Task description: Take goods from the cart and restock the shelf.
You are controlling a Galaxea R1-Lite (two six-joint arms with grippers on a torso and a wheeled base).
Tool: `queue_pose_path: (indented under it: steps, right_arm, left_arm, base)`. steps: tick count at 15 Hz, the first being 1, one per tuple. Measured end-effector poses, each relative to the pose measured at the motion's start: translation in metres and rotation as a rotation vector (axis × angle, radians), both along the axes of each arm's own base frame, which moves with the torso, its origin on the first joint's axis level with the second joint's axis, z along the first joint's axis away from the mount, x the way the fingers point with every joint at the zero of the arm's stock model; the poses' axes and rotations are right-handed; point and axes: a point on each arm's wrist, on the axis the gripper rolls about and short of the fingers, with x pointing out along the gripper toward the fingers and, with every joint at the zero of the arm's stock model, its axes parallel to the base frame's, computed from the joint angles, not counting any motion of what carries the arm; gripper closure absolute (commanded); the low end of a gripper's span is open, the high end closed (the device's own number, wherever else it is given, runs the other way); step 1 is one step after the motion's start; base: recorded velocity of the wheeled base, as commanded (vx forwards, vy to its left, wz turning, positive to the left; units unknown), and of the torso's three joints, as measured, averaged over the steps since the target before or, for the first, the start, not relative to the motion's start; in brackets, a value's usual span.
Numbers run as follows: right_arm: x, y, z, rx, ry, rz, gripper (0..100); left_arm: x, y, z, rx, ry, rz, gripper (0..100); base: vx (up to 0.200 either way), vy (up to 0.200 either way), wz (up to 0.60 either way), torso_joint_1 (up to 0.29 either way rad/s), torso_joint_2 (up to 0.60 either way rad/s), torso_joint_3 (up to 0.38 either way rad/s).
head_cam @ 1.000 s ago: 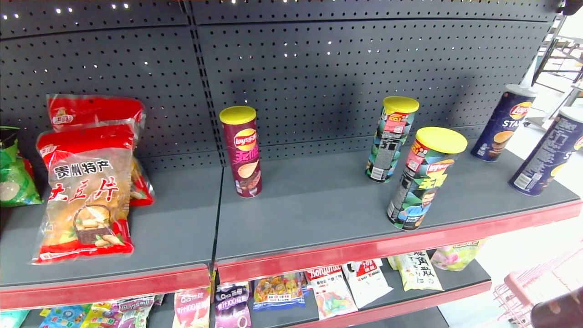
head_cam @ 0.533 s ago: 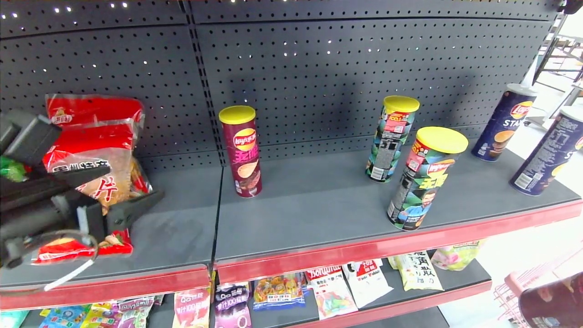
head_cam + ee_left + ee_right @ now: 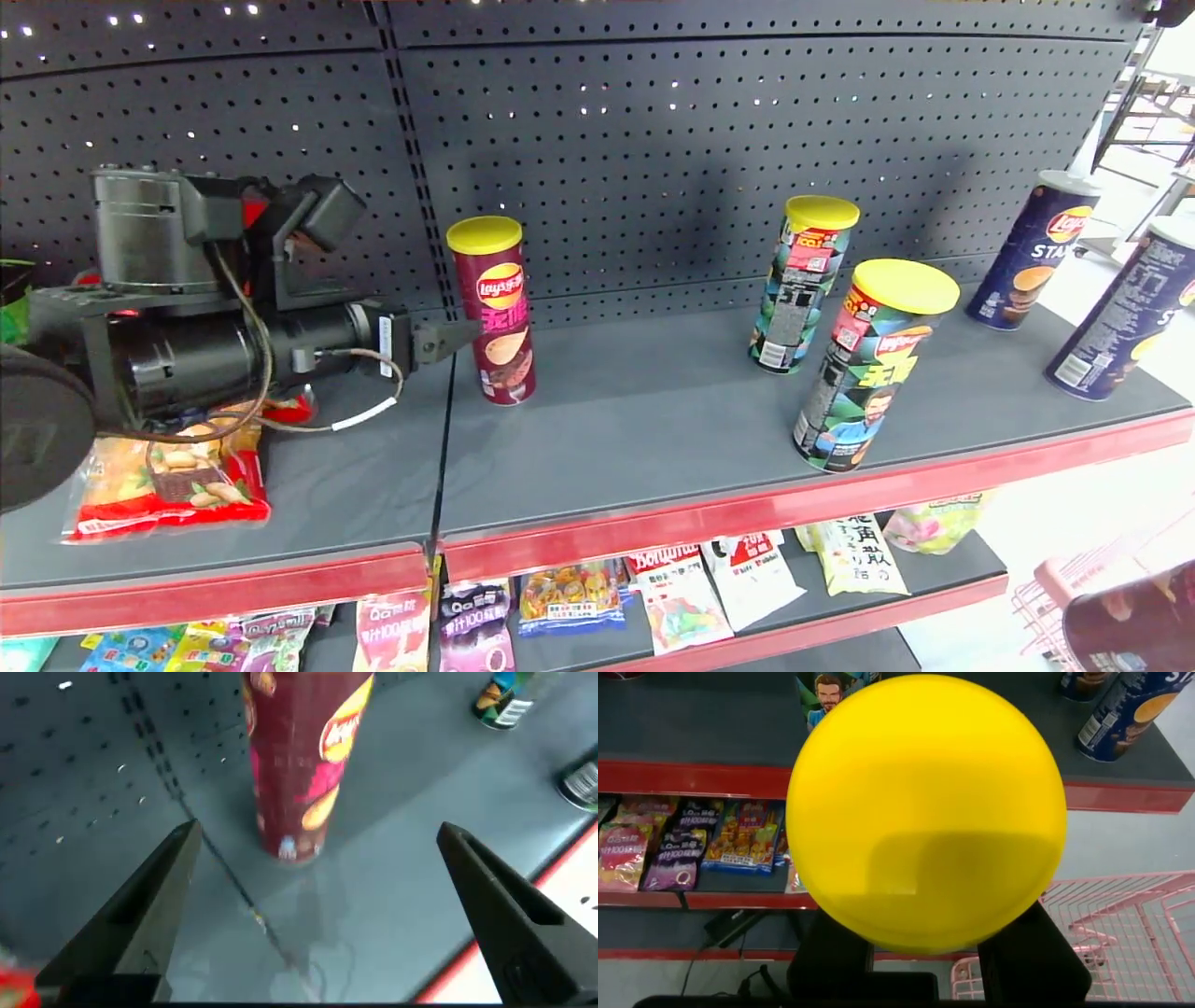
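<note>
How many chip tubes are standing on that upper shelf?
5. Maroon tube beside the shelf seam; rear green tube and front green tube mid-shelf; inner blue tube and outer blue tube at the right end. The left arm may hide others.

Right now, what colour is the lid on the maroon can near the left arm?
Yellow; the lid shows best in the head view.

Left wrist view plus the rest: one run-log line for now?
left gripper: open, maroon can ahead, ungrasped | right gripper: shut on yellow-lid can, near pink cart | shelf: five cans standing
</note>
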Motion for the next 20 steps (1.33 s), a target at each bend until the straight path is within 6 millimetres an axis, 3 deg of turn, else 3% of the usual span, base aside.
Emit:
queue_pose_path:
  steps: [5, 10, 13, 15, 20]
  right_arm:
    - [0.0, 0.0, 0.0, 0.01, 0.002, -0.003, 100]
    - [0.002, 0.0, 0.0, 0.011, 0.008, -0.003, 100]
    - [0.002, 0.001, 0.0, 0.01, 0.013, -0.003, 100]
    - [0.004, 0.001, 0.0, 0.009, 0.018, -0.003, 100]
    - [0.005, 0.001, 0.0, 0.008, 0.026, -0.003, 100]
  left_arm:
    - [0.028, -0.013, -0.013, -0.001, -0.013, -0.007, 0]
    - [0.051, -0.021, -0.012, 0.011, -0.044, -0.016, 0]
    - [0.061, -0.024, -0.014, 0.014, -0.052, -0.016, 0]
    - [0.071, -0.028, -0.01, -0.018, -0.147, -0.016, 0]
    - [0.084, -0.037, -0.024, -0.005, -0.151, -0.033, 0]
  base:
    - [0.0, 0.0, 0.0, 0.0, 0.0, 0.0]
    - [0.0, 0.0, 0.0, 0.0, 0.0, 0.0]
    - [0.0, 0.0, 0.0, 0.0, 0.0, 0.0]
    - [0.0, 0.0, 0.0, 0.0, 0.0, 0.0]
    - [0.0, 0.0, 0.0, 0.0, 0.0, 0.0]
